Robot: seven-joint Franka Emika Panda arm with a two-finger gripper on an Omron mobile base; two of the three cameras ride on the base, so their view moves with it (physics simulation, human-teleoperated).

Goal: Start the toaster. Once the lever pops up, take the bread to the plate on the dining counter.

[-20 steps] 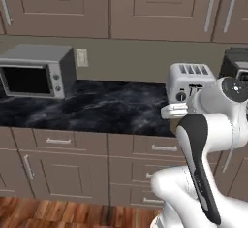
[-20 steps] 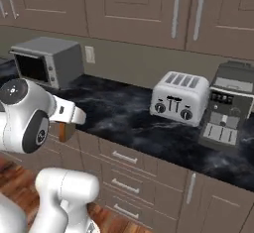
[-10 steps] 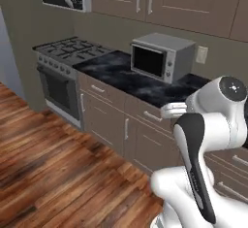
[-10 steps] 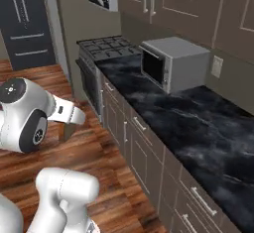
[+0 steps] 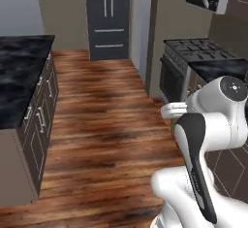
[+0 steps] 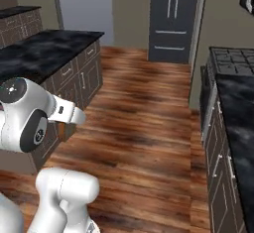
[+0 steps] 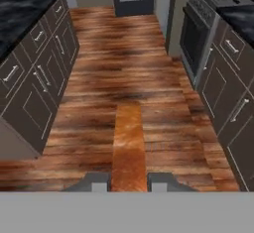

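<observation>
One bread point(image 7: 129, 147) slice sits clamped in the hand point(image 7: 129, 182).

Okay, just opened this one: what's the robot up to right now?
The gripper is carrying the bread, jaws shut on its crusty edge, out over the wooden floor. The base faces down the aisle between a dark-topped island counter and the stove. The slice is held, not yet set down.
</observation>
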